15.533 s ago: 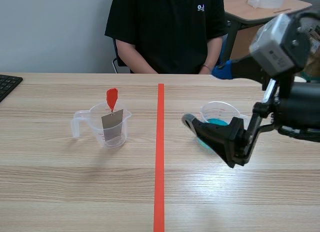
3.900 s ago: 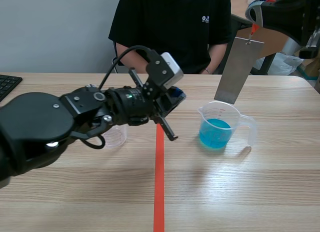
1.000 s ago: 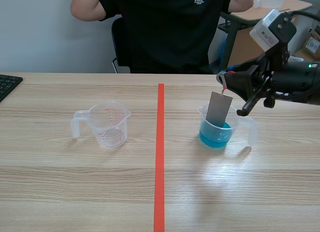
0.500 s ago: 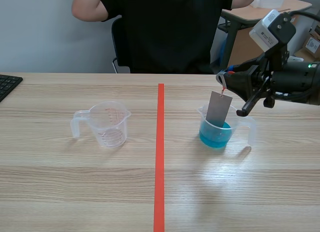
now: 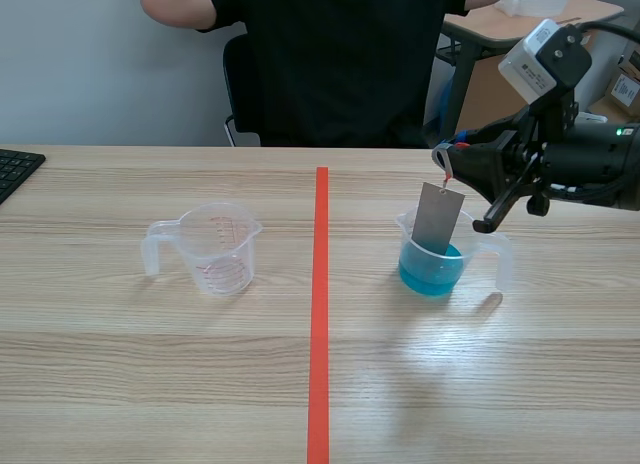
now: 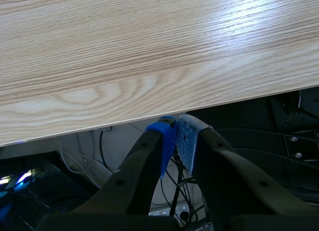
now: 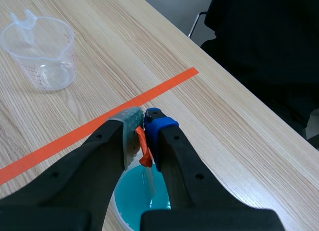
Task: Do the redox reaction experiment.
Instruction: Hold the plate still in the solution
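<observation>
Over the table (image 5: 150, 384) we hold our left gripper (image 6: 175, 136) pressed together on nothing just past one edge and our right gripper (image 5: 447, 164) above the beaker of blue liquid (image 5: 425, 274) toward the far right corner, where the metal strip (image 5: 437, 217) dips in, its orange tab (image 7: 143, 149) pinched tight in that right gripper.

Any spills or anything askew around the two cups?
Nothing stands out: blue-liquid cup and empty cup upright, no spill on table, metal strip hanging by its red tag from the right gripper into the liquid.
</observation>
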You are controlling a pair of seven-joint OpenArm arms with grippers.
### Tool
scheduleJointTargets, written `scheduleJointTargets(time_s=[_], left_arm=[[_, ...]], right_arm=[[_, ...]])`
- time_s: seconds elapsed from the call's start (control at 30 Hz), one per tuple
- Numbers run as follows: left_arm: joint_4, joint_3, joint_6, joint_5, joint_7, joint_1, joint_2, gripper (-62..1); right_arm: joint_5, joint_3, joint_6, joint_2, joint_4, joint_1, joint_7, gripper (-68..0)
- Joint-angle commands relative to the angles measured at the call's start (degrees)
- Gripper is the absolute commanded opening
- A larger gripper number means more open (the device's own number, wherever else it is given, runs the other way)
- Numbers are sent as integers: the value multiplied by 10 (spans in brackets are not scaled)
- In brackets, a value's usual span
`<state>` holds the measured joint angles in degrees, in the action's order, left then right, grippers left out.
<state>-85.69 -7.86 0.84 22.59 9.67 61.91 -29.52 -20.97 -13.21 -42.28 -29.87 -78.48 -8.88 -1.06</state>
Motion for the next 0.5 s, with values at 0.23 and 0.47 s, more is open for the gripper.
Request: scheduleJointTargets(time_s=[0.23, 0.47], left_arm=[[-3, -2, -1, 2, 6, 2, 3, -560], [-3, -2, -1, 2, 6, 2, 3, -560]], right_arm=[[2, 5, -4, -13, -4, -8, 7, -660], [0, 5, -4, -17, -8, -6, 12, -660]])
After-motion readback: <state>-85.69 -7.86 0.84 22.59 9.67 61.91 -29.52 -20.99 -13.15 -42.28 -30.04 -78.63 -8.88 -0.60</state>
